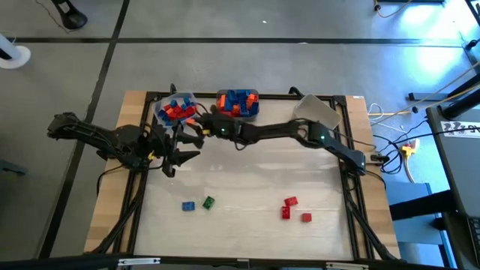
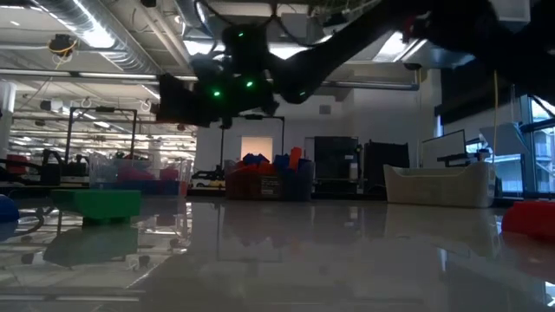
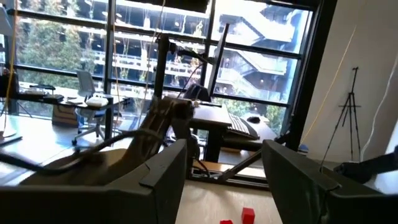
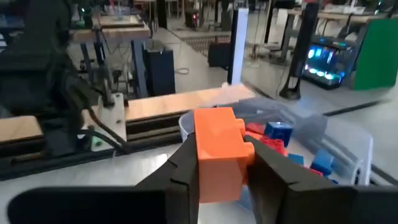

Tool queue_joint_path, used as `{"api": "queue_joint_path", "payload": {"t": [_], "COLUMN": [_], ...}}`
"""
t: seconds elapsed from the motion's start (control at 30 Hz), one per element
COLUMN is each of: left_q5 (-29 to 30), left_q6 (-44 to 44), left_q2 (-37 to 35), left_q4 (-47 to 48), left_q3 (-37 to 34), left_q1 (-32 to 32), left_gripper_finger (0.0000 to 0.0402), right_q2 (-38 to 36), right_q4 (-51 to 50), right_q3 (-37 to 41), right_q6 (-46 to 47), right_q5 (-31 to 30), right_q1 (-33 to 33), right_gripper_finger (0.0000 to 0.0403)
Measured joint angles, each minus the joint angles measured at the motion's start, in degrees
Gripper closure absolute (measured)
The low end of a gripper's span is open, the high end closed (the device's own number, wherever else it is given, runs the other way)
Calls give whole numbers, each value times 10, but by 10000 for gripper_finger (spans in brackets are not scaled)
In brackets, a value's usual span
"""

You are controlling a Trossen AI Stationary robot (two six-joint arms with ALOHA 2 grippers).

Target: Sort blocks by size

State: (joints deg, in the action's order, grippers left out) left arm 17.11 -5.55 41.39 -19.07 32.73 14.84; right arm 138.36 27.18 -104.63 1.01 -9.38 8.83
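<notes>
Right wrist view: right gripper (image 4: pixel 217 168) clamps orange block (image 4: pixel 219 152) — underside hidden.

From above, the two clear plastic bins (image 1: pixel 174 101) at the far edge hold red, orange and blue studded bricks too small to count or size. The right arm's dark gripper (image 1: pixel 201 124) blurs into the left arm's dark gripper (image 1: pixel 174 154) beside it. In the right wrist view the orange studded brick (image 4: pixel 217 152) has its lower end showing between the fingers (image 4: pixel 177 177). The low view cuts a red brick (image 2: pixel 531 218) at the right edge.
</notes>
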Motion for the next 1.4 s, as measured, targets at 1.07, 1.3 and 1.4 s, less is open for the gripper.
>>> {"api": "queue_joint_path", "payload": {"t": [1.07, 1.3, 1.4], "left_q5": [0, 0, 0], "left_q6": [11, 10, 10], "left_q2": [0, 0, 0], "left_q4": [6, 6, 5], "left_q3": [0, 0, 0], "left_q1": [0, 0, 0], "left_gripper_finger": [205, 205, 205], "right_q2": [203, 181, 148], "right_q4": [-5, -28, -82], "right_q3": [-299, -298, -299], "right_q6": [38, 39, 29], "right_q5": [-20, -11, -2], "right_q1": [58, 58, 58], "right_gripper_finger": [175, 140, 139]}}
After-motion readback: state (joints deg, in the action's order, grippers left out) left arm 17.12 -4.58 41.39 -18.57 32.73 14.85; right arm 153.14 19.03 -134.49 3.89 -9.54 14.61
